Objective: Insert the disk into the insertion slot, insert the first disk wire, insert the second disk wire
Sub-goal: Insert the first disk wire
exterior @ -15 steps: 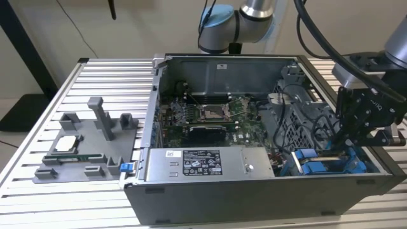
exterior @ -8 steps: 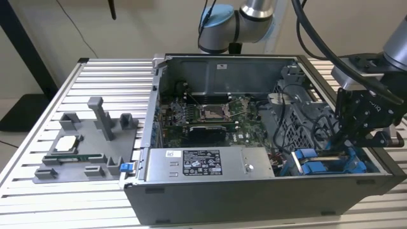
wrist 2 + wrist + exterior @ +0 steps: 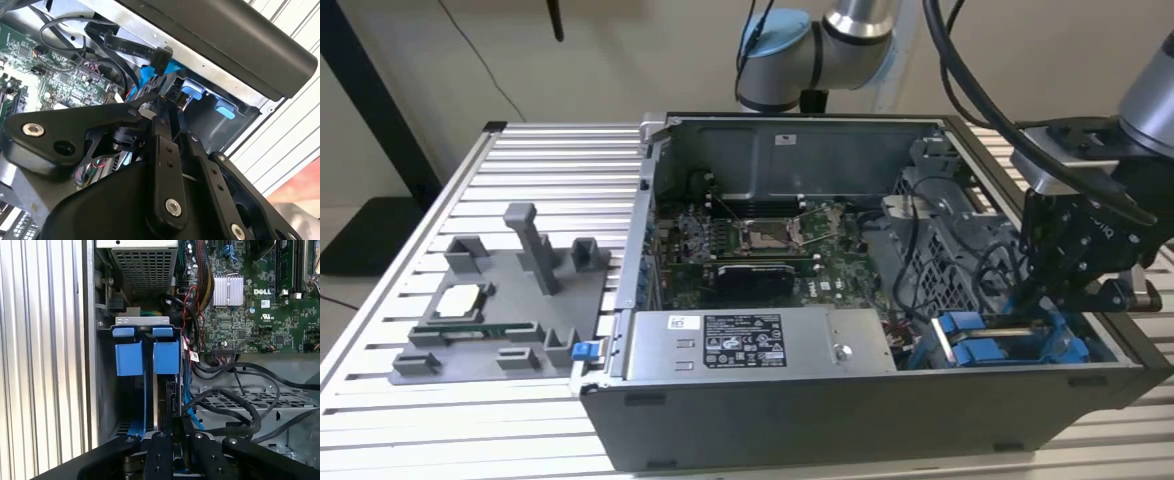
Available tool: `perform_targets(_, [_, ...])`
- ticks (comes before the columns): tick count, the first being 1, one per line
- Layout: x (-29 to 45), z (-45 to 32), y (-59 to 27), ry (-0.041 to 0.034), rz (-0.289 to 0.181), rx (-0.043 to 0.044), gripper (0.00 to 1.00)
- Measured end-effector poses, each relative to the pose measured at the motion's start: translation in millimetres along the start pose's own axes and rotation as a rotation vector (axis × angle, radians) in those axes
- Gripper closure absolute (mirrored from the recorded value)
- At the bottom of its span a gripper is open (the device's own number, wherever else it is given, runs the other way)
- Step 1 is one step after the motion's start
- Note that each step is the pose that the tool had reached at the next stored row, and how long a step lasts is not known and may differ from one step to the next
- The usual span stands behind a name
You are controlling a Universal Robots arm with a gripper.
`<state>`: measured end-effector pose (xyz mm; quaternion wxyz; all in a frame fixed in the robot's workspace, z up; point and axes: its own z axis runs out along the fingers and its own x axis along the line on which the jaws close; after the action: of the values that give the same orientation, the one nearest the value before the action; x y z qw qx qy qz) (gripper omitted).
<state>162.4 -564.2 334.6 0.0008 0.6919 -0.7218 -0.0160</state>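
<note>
Blue-framed, the disk [image 3: 983, 348] is seated in the insertion slot [image 3: 145, 320], at the four o'clock corner of the computer case [image 3: 854, 420] in the exterior view. A black disk wire [image 3: 170, 396] at its edge is pinched by the gripper [image 3: 173, 419].

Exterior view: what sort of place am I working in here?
Probably a robotics lab or test bench for computer assembly: an open computer case sits on a slatted metal table, a grey parts fixture lies beside it, and a robot arm stands behind.
</note>
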Motion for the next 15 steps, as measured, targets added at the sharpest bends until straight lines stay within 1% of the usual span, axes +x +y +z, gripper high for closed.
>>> perform_targets(1, [0.0, 0.9, 0.1, -0.0023, 0.0, -0.0004, 1.0])
perform_targets(2, [0.0, -0.4, 0.1, -0.0018, 0.0, -0.0004, 0.0])
perform_targets(7, [-0.2, -12.8, 0.3, -0.0007, 0.001, -0.0019, 0.0])
perform_targets(15, [-1.2, -25.2, 0.7, -0.0005, 0.001, -0.0024, 0.0])
